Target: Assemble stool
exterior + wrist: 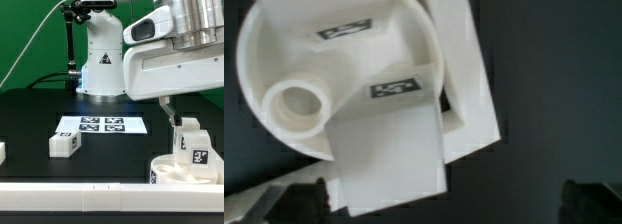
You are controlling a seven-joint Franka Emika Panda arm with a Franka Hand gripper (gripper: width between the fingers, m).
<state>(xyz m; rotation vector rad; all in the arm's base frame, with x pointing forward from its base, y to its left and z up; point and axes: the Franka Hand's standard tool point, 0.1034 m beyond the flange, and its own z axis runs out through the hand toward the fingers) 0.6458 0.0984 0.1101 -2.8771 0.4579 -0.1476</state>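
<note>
White plastic rail [90, 190] ran along the nearest table edge in the ext. view. Just behind it, at that view's right, sat the stool's round seat [165, 172], w/ two blocky legs [190, 135] standing upright on it, a b&w tag on the side facing the camera. The gripper [438, 205] hung directly over one of those legs. In the wrist view its two dark fingers [274, 205] stood wide apart, one at each side of the leg, w/ a gap btwn each finger and the plastic, so nothing was held. That view also showed the seat's round hole and two more tags.

Further back on the black table [30, 115], toward the ext. view's left, a third leg [65, 144] lay loose, well apart from the seat. Behind it lay the flat marker board [100, 125]. Farthest off, the arm's white robot base [100, 65] rose at centre.
</note>
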